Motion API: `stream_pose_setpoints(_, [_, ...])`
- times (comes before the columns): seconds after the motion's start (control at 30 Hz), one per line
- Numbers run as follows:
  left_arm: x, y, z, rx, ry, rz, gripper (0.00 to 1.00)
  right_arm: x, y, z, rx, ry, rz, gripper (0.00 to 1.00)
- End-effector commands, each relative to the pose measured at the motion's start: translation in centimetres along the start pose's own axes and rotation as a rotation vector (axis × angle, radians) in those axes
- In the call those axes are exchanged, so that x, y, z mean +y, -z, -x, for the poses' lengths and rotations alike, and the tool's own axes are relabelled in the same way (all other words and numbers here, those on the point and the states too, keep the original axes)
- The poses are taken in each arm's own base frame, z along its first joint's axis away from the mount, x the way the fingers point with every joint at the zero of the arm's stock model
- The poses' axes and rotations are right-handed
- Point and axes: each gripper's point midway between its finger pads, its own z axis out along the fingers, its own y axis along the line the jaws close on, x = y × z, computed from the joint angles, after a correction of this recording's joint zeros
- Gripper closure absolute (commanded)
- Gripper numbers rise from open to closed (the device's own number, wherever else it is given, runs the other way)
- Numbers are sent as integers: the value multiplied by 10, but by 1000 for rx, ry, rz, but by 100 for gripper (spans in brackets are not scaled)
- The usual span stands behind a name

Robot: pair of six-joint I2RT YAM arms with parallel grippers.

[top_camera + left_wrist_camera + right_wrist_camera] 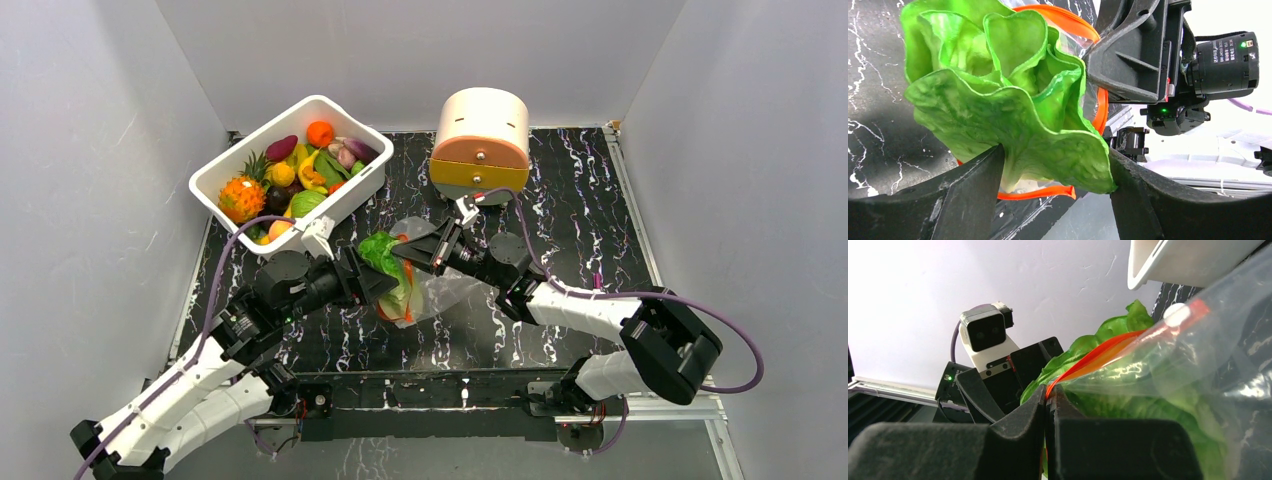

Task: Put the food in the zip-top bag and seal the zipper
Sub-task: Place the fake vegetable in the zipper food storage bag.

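Your left hand (1055, 155) stands wide, with one of its fingers (968, 195) on each side of the lettuce (1008, 100). The leaf edges meet both fingers, but you cannot tell whether they press or merely touch. Your right hand (1048, 395) is closed tight on the zipper (1098, 356), pinching one point of the orange-red strip. The zip-top bag (452, 292) hangs from that pinch at mid-counter, between the two arms. Whether its lower end rests on the counter (580, 210) is not clear.

The lettuce sits in the bag's mouth — part in, part out. From the left wrist, the strip loops round behind it, arcing over the top, down the right side and along the bottom. The pale stalk end lies low between your fingers, and the ruffled leaves open away from that hand. From the right wrist, green shows through the clear plastic below the strip, and more leaf stands outside above it. From overhead, its long axis runs roughly far to near, leaning a little right at the near end. The bag's clear body trails off to its right.

How deep the lettuce reaches is hard to read — glare and crinkles blur the plastic, and the right arm covers part of the bag. The rest of the toy produce (300, 170) lies in the white tub (212, 190) at the far left. The round drawer box (480, 125) stands at far centre.
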Motion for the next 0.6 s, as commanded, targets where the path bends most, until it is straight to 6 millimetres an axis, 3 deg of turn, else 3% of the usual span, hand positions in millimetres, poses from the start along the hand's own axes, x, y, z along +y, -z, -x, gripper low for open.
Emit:
stream_pose_setpoints(0.0, [-14, 16, 14, -35, -22, -7, 29, 43, 0, 7, -5, 39, 130, 100])
stream_pose_setpoints(0.23, [-10, 23, 19, -56, -63, 17, 35, 54, -3, 11, -8, 66, 129, 100])
stream_pose_setpoints(0.57, [9, 4, 22, -59, -129, 105, 44, 59, -8, 11, 10, 78, 144, 100])
